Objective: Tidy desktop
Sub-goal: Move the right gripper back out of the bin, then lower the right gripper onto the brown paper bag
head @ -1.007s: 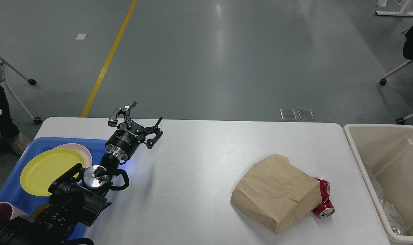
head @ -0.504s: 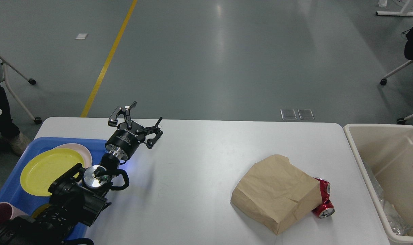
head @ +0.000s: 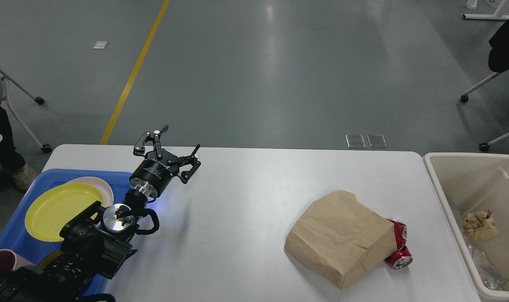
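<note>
At lower left, the left gripper (head: 176, 144) hangs with fingers spread over the white desktop (head: 246, 201), beside a blue tray (head: 19, 245) holding a yellow plate (head: 57, 209). At lower right, a brown paper bag (head: 340, 237) touches a crushed red can (head: 399, 247). A beige bin (head: 441, 193) at the right edge holds crumpled paper (head: 481, 224).

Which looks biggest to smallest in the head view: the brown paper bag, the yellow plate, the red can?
1. brown paper bag
2. yellow plate, partly hidden by the arm
3. red can, partly tucked behind the bag

Bright even overhead light, floor (head: 275, 63) glare streaks, soft shadows, sharp focus.
</note>
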